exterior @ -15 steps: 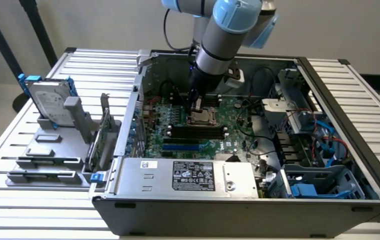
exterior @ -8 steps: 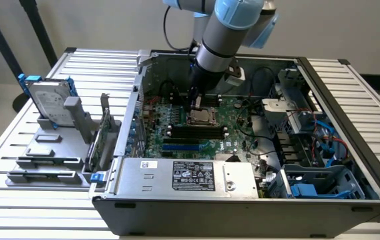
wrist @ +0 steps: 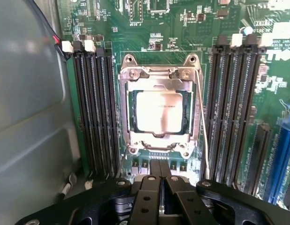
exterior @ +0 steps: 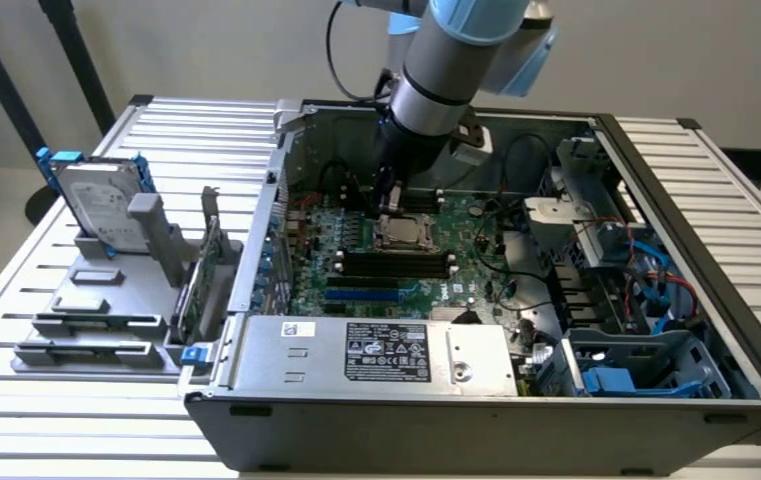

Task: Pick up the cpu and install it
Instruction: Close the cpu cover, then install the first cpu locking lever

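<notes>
The cpu (wrist: 159, 111), a small square chip with a shiny silver top, lies flat inside the metal-framed socket (wrist: 159, 75) on the green motherboard (wrist: 173, 28). In the exterior view the cpu (exterior: 403, 231) sits at the board's centre, directly under the arm. My gripper (wrist: 160, 180) hangs just beside the socket with its black fingers (wrist: 149, 187) pressed together, shut on nothing. In the exterior view the gripper (exterior: 390, 200) reaches down into the open computer case (exterior: 487, 410) right above the socket's far edge.
Black memory slots (wrist: 95, 108) flank the socket on both sides. A power supply box (exterior: 367, 355) fills the case front. A hard drive in a blue frame (exterior: 97, 205) stands on a grey holder at the exterior view's left. Cables and blue brackets (exterior: 647, 290) crowd the right.
</notes>
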Controlling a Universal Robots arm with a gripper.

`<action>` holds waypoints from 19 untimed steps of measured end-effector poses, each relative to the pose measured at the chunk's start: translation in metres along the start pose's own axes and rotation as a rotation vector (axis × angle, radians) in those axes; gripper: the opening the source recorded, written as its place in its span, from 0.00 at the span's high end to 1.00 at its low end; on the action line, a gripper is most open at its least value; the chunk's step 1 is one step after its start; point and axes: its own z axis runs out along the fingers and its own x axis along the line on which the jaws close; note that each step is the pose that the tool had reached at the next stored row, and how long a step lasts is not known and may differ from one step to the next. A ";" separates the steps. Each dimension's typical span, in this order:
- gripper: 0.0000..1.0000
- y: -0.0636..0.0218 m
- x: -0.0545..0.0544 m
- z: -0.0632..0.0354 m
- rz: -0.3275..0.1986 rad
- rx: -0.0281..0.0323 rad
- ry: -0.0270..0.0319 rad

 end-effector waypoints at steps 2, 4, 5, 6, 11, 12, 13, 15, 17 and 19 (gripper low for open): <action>0.89 -0.0040 0.000 -0.0005 -0.001 0.0003 0.0036; 0.89 -0.0074 0.000 -0.0002 -0.001 0.0003 0.0050; 0.89 -0.0080 0.000 -0.0001 -0.001 0.0003 0.0050; 0.89 -0.0079 0.000 -0.0002 -0.001 0.0004 0.0048; 0.89 -0.0080 0.000 -0.0002 -0.001 0.0004 0.0047; 0.89 -0.0080 0.000 -0.0002 -0.001 0.0004 0.0047; 0.89 -0.0080 0.000 -0.0002 -0.001 0.0005 0.0047; 0.89 -0.0080 0.000 -0.0002 -0.001 0.0004 0.0047; 0.89 -0.0080 0.000 -0.0002 -0.001 0.0004 0.0047; 0.89 -0.0080 0.000 -0.0002 -0.001 0.0005 0.0047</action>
